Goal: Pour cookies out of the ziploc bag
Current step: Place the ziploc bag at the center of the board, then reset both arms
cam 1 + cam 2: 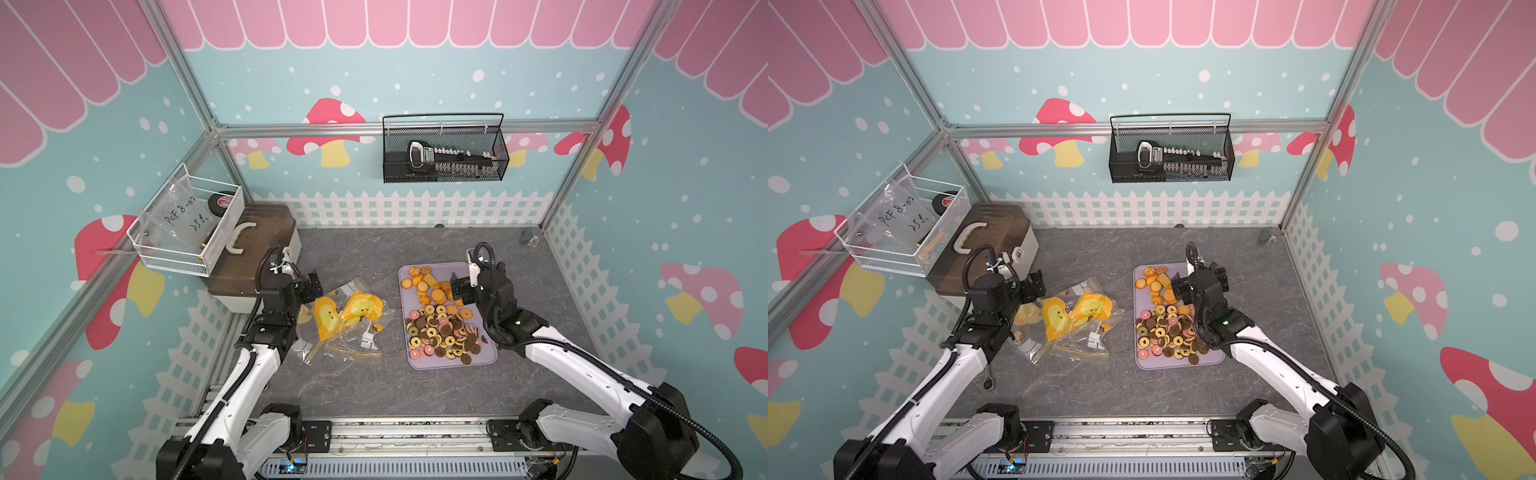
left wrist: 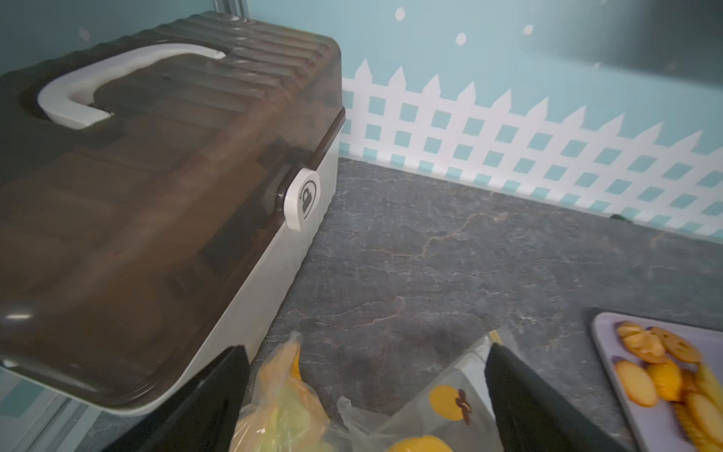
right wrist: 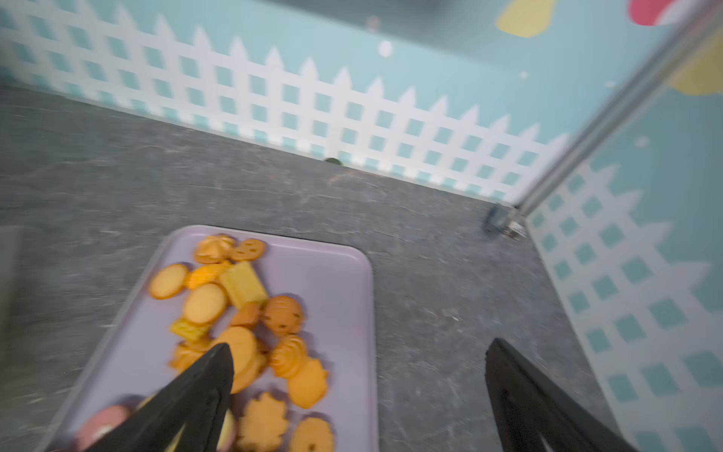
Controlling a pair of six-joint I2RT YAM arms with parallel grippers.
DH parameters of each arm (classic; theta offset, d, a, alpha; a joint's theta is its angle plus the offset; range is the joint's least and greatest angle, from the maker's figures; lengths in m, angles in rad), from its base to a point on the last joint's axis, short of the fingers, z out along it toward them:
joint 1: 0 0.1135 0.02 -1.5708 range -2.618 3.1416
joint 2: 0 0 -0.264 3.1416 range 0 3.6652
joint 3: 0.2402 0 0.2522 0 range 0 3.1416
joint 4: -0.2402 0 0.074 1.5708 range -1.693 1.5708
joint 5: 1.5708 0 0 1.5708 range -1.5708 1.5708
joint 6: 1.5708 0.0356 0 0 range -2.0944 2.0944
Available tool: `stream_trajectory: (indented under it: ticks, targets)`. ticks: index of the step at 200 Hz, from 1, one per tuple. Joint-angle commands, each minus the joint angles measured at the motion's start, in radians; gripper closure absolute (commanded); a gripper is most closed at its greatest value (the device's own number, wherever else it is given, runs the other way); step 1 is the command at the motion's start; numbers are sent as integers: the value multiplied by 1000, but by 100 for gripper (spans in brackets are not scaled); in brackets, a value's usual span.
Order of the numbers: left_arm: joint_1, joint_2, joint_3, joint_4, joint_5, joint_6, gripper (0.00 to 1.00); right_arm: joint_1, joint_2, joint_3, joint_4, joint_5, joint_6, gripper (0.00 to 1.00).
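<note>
Cookies [image 1: 442, 328] lie heaped on a lavender tray [image 1: 453, 365], orange ones at the far end and brown, pink and yellow rings nearer; both top views show them [image 1: 1167, 328]. Crumpled clear ziploc bags [image 1: 345, 320] with orange prints lie on the table left of the tray [image 1: 1183, 365]. My left gripper [image 1: 309, 286] stands open over the bags' left end; in the left wrist view the bags [image 2: 281, 399] lie below its spread jaws [image 2: 367, 352]. My right gripper [image 1: 457, 286] hangs open and empty over the tray's far right part, with orange cookies [image 3: 242, 313] below it [image 3: 359, 346].
A box with a brown lid [image 1: 249, 257] stands at the far left, close behind my left gripper. A white wire basket [image 1: 187, 220] hangs above it. A black mesh basket [image 1: 444, 149] is on the back wall. A small dark object [image 1: 528, 239] lies in the far right corner.
</note>
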Motion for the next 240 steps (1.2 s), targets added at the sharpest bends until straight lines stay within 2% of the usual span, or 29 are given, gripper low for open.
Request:
stream_trajectory:
  ticks: [1, 28, 40, 46, 55, 63, 76, 86, 94, 103, 114, 126, 133, 150, 162, 170, 197, 204, 213, 221, 233, 240]
  targets:
    - [3, 95, -98, 279, -82, 65, 1, -104, -65, -78, 159, 139, -15, 1]
    - [-32, 244, -169, 506, -172, 63, 1, -149, -101, -170, 247, 223, -215, 1]
    - [-50, 295, -200, 602, -192, 91, 1, -172, -119, -221, 315, 244, -217, 1]
    - [-54, 322, -210, 658, -198, 108, 1, -194, -125, -247, 340, 215, -192, 1]
    - [-70, 333, -203, 656, -190, 134, 1, -230, -121, -283, 376, 107, -158, 1]
    - [-71, 371, -219, 741, -182, 155, 1, -257, -100, -311, 424, 26, -126, 1]
    - [-54, 468, -266, 924, -164, 154, 1, -274, -14, -341, 532, -24, -87, 1]
    - [-47, 512, -287, 1023, -211, 134, 1, -279, 69, -358, 628, -44, -87, 1]
    - [-50, 494, -275, 968, -207, 128, 0, -280, 129, -351, 699, -52, -120, 1]
    - [-47, 479, -235, 850, -208, 111, 0, -283, 137, -310, 625, -71, -119, 1]
    - [-24, 498, -241, 894, -180, 107, 0, -297, 168, -286, 630, -118, -140, 1]
    - [-17, 482, -219, 822, -167, 90, 0, -301, 198, -253, 594, -120, -171, 1]
    - [-6, 487, -230, 846, -150, 91, 0, -307, 225, -252, 599, -118, -187, 1]
    - [-8, 482, -225, 835, -157, 83, 0, -336, 249, -297, 619, -131, -138, 1]
    - [-7, 490, -231, 856, -157, 92, 0, -362, 266, -354, 733, -176, -129, 2]
    - [-7, 485, -228, 845, -156, 86, 0, -381, 284, -387, 813, -252, -142, 2]
    - [-7, 486, -227, 843, -156, 87, 0, -409, 471, -435, 1116, -337, -163, 1]
    - [-8, 487, -228, 849, -157, 89, 0, -411, 438, -428, 1060, -346, -156, 1]
    - [-8, 487, -228, 848, -156, 89, 0, -422, 419, -361, 876, -356, -140, 1]
    - [-6, 488, -228, 847, -157, 88, 0, -432, 452, -321, 853, -368, -130, 1]
    - [-7, 487, -227, 846, -157, 89, 0, -500, 429, -289, 746, -459, -80, 1]
    - [-7, 488, -227, 846, -158, 89, 0, -505, 447, -303, 804, -466, -79, 1]
